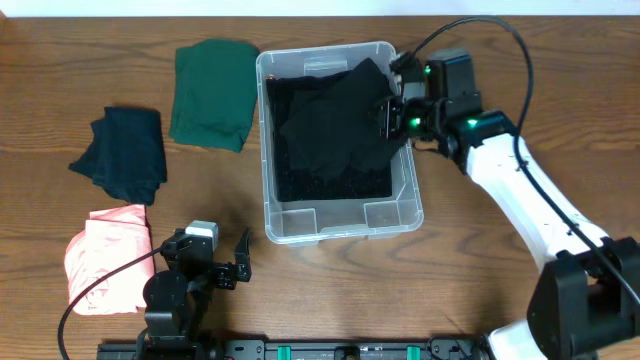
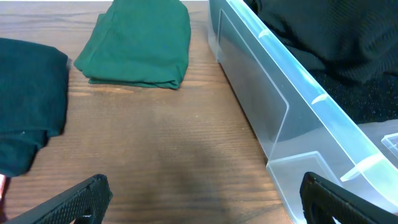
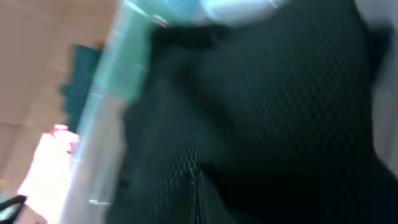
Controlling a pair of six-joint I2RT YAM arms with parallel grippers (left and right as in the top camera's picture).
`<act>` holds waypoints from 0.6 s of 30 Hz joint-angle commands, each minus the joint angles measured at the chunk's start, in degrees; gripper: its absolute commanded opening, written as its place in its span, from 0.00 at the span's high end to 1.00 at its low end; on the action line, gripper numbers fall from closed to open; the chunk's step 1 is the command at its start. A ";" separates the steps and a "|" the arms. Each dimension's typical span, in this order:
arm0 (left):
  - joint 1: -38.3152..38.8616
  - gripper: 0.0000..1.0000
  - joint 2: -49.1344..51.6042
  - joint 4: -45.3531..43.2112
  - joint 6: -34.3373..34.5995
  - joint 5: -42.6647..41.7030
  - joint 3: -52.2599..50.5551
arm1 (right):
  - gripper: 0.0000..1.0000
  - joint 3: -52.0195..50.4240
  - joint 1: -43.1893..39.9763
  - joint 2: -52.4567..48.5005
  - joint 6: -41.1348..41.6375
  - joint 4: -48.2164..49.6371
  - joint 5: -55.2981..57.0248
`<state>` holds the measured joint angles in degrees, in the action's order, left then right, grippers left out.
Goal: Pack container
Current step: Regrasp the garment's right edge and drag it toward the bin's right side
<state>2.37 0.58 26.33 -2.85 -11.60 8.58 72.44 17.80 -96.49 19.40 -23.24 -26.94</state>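
The clear plastic container [image 1: 340, 232] stands mid-table with a black garment [image 1: 330, 125] inside, bunched up toward its right rim. My right gripper [image 1: 392, 115] is at that rim, its fingers pressed together in the black cloth. In the right wrist view the shut gripper [image 3: 198, 193] is surrounded by the black garment [image 3: 280, 106], beside the container's wall [image 3: 118, 81]. My left gripper [image 1: 208, 248] rests open near the front edge, left of the container. The left gripper [image 2: 202, 199] has only bare wood between its fingers, with the container [image 2: 280, 112] to its right.
A folded green garment [image 1: 212, 95] lies just left of the container, also in the left wrist view as the green garment [image 2: 140, 43]. A dark navy garment [image 1: 125, 150] lies further left. A pink garment [image 1: 108, 255] sits at the front left corner.
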 commanded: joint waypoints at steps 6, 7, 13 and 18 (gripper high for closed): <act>0.07 0.02 -0.31 -0.07 -0.28 0.24 -1.09 | 0.99 -0.20 4.02 -1.11 1.38 -8.02 13.62; 0.07 0.02 -0.31 -0.07 -0.28 0.24 -1.09 | 0.99 -0.31 4.76 -1.49 1.38 -8.46 13.62; 0.07 0.02 -0.31 -0.07 -0.28 0.24 -1.09 | 0.99 -0.31 8.96 -5.16 2.95 -8.68 13.66; 0.07 0.02 -0.31 -0.07 -0.28 0.24 -1.09 | 0.99 -0.31 10.01 -8.87 4.98 -6.49 13.53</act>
<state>2.37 0.58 26.30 -2.85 -11.62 8.58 72.47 27.33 -102.69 22.20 -30.06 -14.72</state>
